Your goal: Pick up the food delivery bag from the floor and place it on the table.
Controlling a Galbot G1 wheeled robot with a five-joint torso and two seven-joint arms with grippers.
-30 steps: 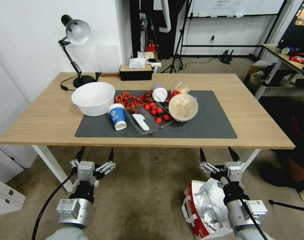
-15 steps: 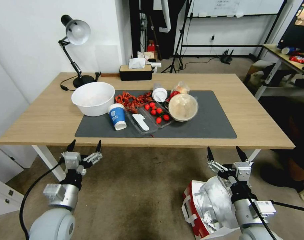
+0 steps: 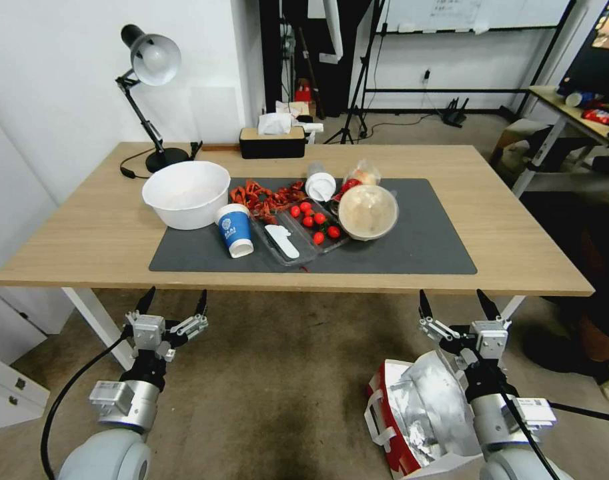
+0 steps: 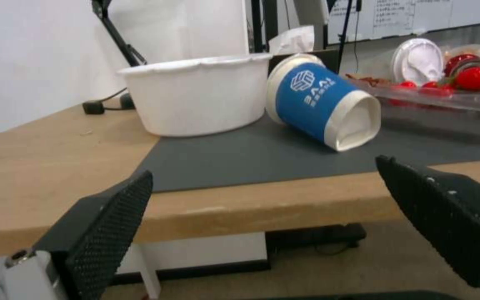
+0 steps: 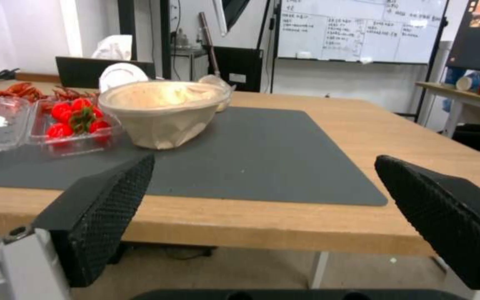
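Your right gripper (image 3: pixel 453 300) hangs with fingers apart above the food delivery bag (image 3: pixel 411 417) on the floor (image 3: pixel 284 393); it looks light, soft and crumpling, so take its white strap handles (image 3: pixel 377 419).

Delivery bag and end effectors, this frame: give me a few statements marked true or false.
1. The delivery bag lies on the floor. True.
2. The right end effector is shut on the bag's handle. False: it is open, above the bag, holding nothing.
3. The blue cup stands upright on the table. False: it lies tipped over on the grey mat.
4. The left end effector is open, in front of the table's near edge. True.
5. The white bowl sits on the floor. False: it is on the table.
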